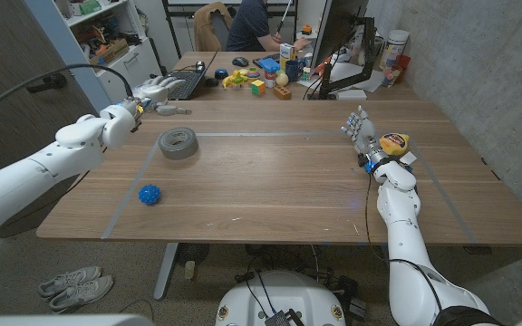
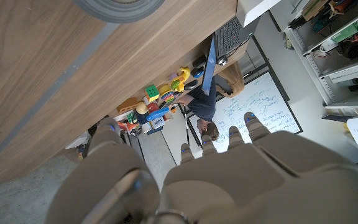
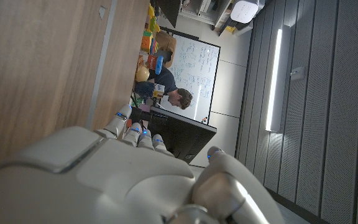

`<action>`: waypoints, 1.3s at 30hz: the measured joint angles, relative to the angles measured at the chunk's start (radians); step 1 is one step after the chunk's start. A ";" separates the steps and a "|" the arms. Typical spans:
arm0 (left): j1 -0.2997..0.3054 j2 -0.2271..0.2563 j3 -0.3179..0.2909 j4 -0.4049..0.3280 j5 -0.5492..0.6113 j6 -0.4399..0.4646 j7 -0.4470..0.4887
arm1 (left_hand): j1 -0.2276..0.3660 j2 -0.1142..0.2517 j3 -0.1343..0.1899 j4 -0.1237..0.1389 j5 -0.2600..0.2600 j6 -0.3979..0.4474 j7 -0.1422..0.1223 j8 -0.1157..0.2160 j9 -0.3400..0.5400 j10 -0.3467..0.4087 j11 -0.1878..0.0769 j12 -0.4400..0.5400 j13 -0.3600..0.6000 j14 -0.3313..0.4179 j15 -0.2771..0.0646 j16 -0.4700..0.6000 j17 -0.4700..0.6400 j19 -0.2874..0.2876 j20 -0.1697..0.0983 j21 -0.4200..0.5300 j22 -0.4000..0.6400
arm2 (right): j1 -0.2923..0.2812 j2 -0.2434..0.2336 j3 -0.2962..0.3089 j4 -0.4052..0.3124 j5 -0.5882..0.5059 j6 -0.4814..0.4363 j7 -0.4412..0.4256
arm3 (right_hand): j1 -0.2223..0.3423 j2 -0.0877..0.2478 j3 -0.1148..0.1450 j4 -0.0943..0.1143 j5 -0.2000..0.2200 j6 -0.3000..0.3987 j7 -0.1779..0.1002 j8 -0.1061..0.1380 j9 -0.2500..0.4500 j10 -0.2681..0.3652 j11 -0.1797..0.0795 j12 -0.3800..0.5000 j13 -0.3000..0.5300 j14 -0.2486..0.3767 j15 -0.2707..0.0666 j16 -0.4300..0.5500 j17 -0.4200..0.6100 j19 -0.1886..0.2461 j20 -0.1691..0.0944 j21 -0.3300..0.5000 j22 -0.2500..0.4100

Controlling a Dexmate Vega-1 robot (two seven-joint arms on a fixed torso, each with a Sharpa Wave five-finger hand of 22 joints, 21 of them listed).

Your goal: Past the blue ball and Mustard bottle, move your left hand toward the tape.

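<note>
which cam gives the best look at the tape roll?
Head view: the whole grey tape roll lies flat on the table, with the left hand beyond it and the blue ball nearer the robot. The left wrist view catches part of its rim at the picture's edge.

Bright, even light; blurred foregrounds
</note>
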 measured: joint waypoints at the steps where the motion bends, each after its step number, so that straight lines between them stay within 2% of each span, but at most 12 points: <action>1: -0.001 -0.008 0.001 0.014 0.000 -0.004 0.014 | 0.000 0.000 0.000 0.000 0.000 0.000 0.000 0.000 0.000 0.000 0.000 0.000 0.000 0.000 0.000 0.004 0.000 -0.002 0.002 0.000 0.000 | -0.001 0.001 0.000 -0.002 -0.001 -0.001 -0.001 | 0.000 0.000 0.000 0.000 0.000 0.000 0.000 0.000 0.000 0.000 0.000 0.000 0.000 0.002 0.002 0.000 0.000 0.000 0.000 0.000 0.000; 8: -0.018 -0.057 0.019 0.099 -0.026 -0.036 0.083 | 0.011 0.000 -0.004 -0.004 0.004 0.000 0.000 0.004 0.000 0.000 0.000 0.015 0.000 0.000 0.000 0.014 0.000 -0.007 -0.003 0.000 0.000 | -0.005 0.002 -0.001 -0.015 -0.009 -0.008 -0.004 | 0.000 0.000 0.000 0.000 0.004 0.000 0.000 0.000 0.000 0.000 0.000 0.000 0.000 0.005 0.005 0.000 0.000 0.000 0.000 -0.004 0.000; 13: -0.045 -0.110 0.050 0.196 -0.052 -0.075 0.114 | 0.015 -0.004 -0.004 -0.004 0.008 0.000 0.000 0.012 0.005 0.000 0.000 0.015 0.000 0.000 0.000 0.015 0.000 -0.007 -0.003 0.000 0.003 | -0.006 0.002 -0.004 -0.024 -0.016 -0.015 -0.006 | 0.000 0.000 0.000 0.000 0.004 0.000 0.000 0.000 0.000 0.000 0.000 0.000 0.000 0.005 0.005 0.000 0.000 0.000 0.000 -0.004 0.000; 14: -0.045 -0.110 0.050 0.196 -0.052 -0.075 0.114 | 0.015 -0.003 -0.004 -0.004 0.008 0.000 0.000 0.012 0.005 0.000 0.000 0.015 0.001 0.000 0.000 0.015 0.000 -0.007 -0.004 0.000 0.003 | -0.007 0.002 -0.005 -0.026 -0.019 -0.016 -0.007 | 0.000 0.000 0.000 0.000 0.004 0.000 0.000 0.000 0.000 0.000 0.000 0.000 0.000 0.005 0.005 0.000 0.000 0.000 0.000 -0.004 0.000; 17: -0.072 -0.150 0.075 0.273 -0.071 -0.101 0.128 | 0.023 -0.004 -0.004 -0.004 0.008 0.000 0.000 0.012 0.005 0.000 0.000 0.022 0.005 0.000 0.000 0.015 0.000 -0.007 -0.004 0.000 0.003 | -0.008 0.002 -0.007 -0.031 -0.023 -0.021 -0.008 | 0.000 0.000 0.000 0.000 0.004 0.000 0.000 0.000 0.000 0.000 0.000 0.000 0.000 0.005 0.005 0.000 0.000 0.000 0.000 -0.004 0.000; 24: -0.110 -0.202 0.122 0.374 -0.109 -0.141 0.138 | 0.027 0.000 -0.004 -0.004 0.011 0.000 0.000 0.019 0.009 -0.005 0.005 0.026 0.005 0.000 0.000 0.019 -0.003 -0.007 -0.004 0.000 0.003 | -0.011 0.004 -0.009 -0.043 -0.033 -0.031 -0.015 | 0.000 0.000 0.000 0.000 0.004 0.000 0.000 0.000 0.000 0.000 0.000 0.000 0.000 0.005 0.005 0.000 0.000 0.000 0.000 -0.011 0.000; 31: -0.131 -0.228 0.161 0.418 -0.140 -0.140 0.109 | 0.036 0.002 -0.008 -0.008 0.018 0.000 0.000 0.027 0.012 0.000 0.011 0.034 0.005 -0.004 -0.004 0.027 -0.003 -0.007 -0.004 0.000 0.003 | -0.012 0.006 -0.009 -0.047 -0.041 -0.034 -0.019 | 0.000 0.000 0.000 0.000 0.004 0.000 0.000 0.000 0.000 0.000 0.000 0.000 0.000 0.005 0.005 0.000 0.000 0.000 0.000 -0.015 0.000; 36: -0.135 -0.226 0.182 0.413 -0.156 -0.113 0.060 | 0.045 0.001 -0.008 -0.008 0.019 0.000 0.000 0.035 0.014 -0.005 0.016 0.034 0.005 -0.004 -0.004 0.030 -0.002 -0.008 -0.004 0.000 0.003 | -0.008 0.007 -0.010 -0.041 -0.044 -0.034 -0.020 | 0.000 0.000 0.000 0.000 0.004 0.000 0.000 0.000 0.000 0.000 0.000 0.000 0.000 0.005 0.005 0.000 0.000 0.000 0.000 -0.015 0.000; 39: -0.137 -0.220 0.190 0.402 -0.163 -0.096 0.029 | 0.053 0.008 -0.012 -0.004 0.019 0.000 0.000 0.035 0.014 -0.005 0.030 0.021 0.009 -0.001 -0.002 0.010 0.000 -0.032 -0.004 0.000 0.003 | -0.005 0.007 -0.011 -0.037 -0.045 -0.034 -0.021 | 0.000 0.000 0.000 0.000 0.004 0.000 0.000 0.000 0.000 0.000 0.000 0.000 0.000 0.005 0.005 0.000 0.000 0.000 0.000 -0.019 0.000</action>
